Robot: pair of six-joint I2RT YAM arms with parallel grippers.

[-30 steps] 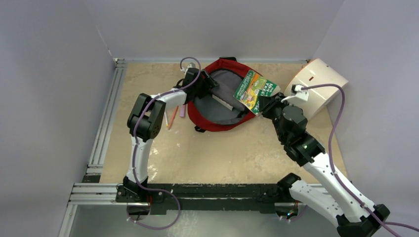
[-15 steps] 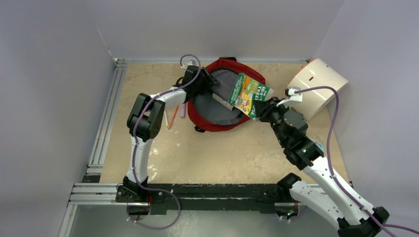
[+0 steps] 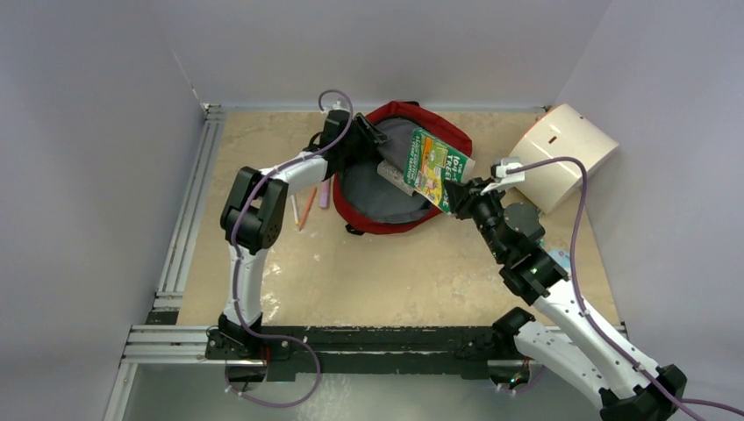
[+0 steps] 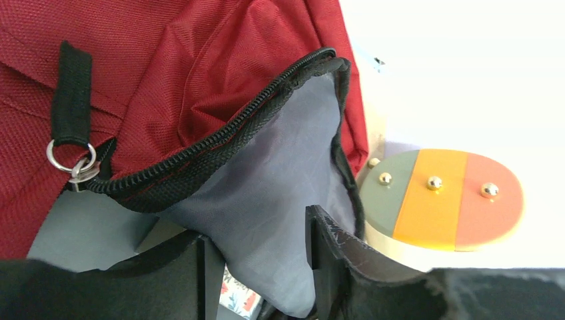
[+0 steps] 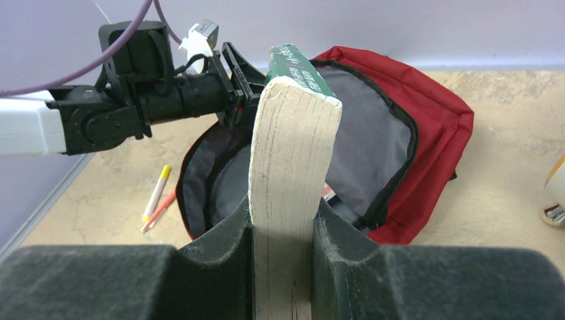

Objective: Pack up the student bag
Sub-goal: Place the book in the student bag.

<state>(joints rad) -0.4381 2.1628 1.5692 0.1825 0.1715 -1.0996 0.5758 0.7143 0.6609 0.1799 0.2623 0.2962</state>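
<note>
The beige stone-patterned tabletop [image 3: 395, 272] carries the student bag [image 3: 375, 221], a large soft dark-red fabric backpack. It lies at the far centre of the surface. Its main compartment is unzipped and spread wide, exposing the grey lining. A black zipper runs along the rim, and a black strap loop holds a metal ring.

A white rounded cylinder-like box [image 3: 561, 153] stands well apart to the right of the bag.

A thick paperback book with a green cover [image 3: 430, 167] is tilted over the right side of the bag's opening. The right gripper [image 3: 454, 195] is clenched on the book's lower end, with the cream page edge pressed between both fingers.

The left gripper [image 4: 256, 267] is at the bag's left rim, closing on a fold of the grey lining just below the zipper.

Several slim pens [image 3: 309, 209] lie on the tabletop just left of the bag.
</note>
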